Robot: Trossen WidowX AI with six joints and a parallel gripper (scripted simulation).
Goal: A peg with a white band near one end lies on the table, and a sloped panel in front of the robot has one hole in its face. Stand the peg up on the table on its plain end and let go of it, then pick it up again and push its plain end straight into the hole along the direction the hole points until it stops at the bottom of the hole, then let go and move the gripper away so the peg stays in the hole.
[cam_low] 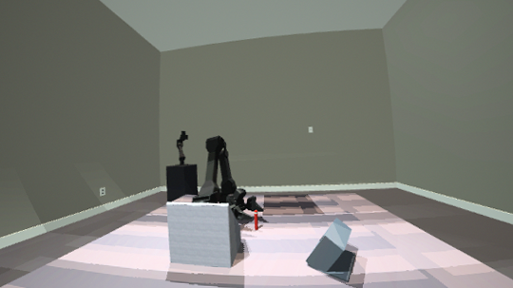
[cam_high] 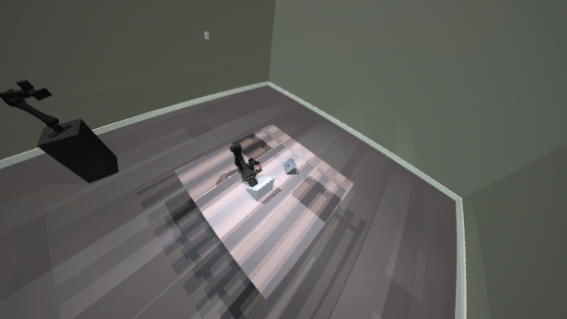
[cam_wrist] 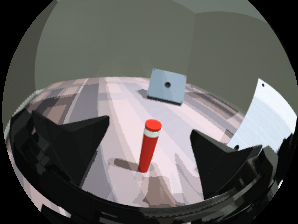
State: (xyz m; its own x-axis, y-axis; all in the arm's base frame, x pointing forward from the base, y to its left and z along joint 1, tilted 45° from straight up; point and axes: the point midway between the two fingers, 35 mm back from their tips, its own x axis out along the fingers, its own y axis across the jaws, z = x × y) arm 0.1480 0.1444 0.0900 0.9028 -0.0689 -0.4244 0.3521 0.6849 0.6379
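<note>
The red peg (cam_high: 260, 167) (cam_low: 256, 221) (cam_wrist: 147, 154) stands upright on the table (cam_high: 266, 246) (cam_low: 282, 276), with its white band near the top and its plain end down. My gripper (cam_low: 263, 216) (cam_wrist: 150, 127) is wide open, with one finger on each side of the peg and a visible gap to both in the wrist view. The blue-grey sloped panel (cam_high: 289, 166) (cam_low: 328, 251) (cam_wrist: 159, 92) stands beyond the peg in the wrist view, its dark round hole (cam_wrist: 167, 85) facing the camera. The hole's inside is too dark to see.
A white block (cam_high: 261, 188) (cam_low: 198, 235) (cam_wrist: 267, 120) stands close beside the arm, at the right edge of the wrist view. Farther off, another dark arm (cam_high: 34, 112) (cam_low: 181, 146) sits on a black pedestal (cam_high: 81, 153) (cam_low: 181, 182).
</note>
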